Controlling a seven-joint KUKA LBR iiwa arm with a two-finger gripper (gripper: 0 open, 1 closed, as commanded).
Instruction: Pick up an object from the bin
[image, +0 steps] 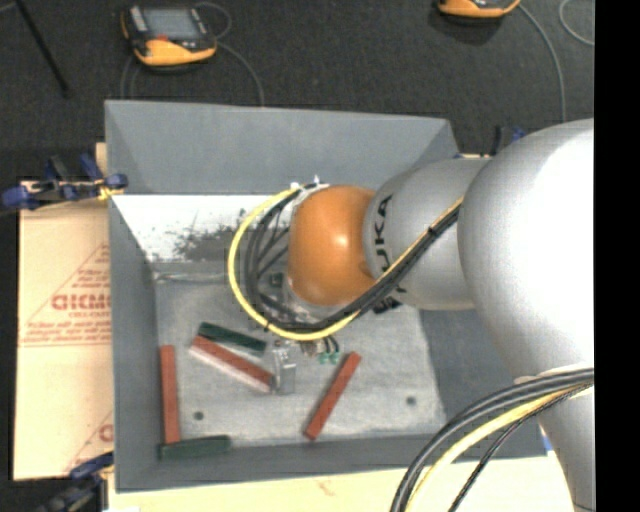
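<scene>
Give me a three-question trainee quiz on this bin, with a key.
1. How many red bars lie in the bin?
2. True or false: the gripper is at the bin's near-left corner.
3. Which is nearest the gripper?
A. the corner green bar
B. the middle red bar
C. the left-wall red bar
Key: 1. Three: the left-wall red bar, the middle red bar and the right red bar. 2. False: it is over the middle of the floor. 3. B.
</scene>
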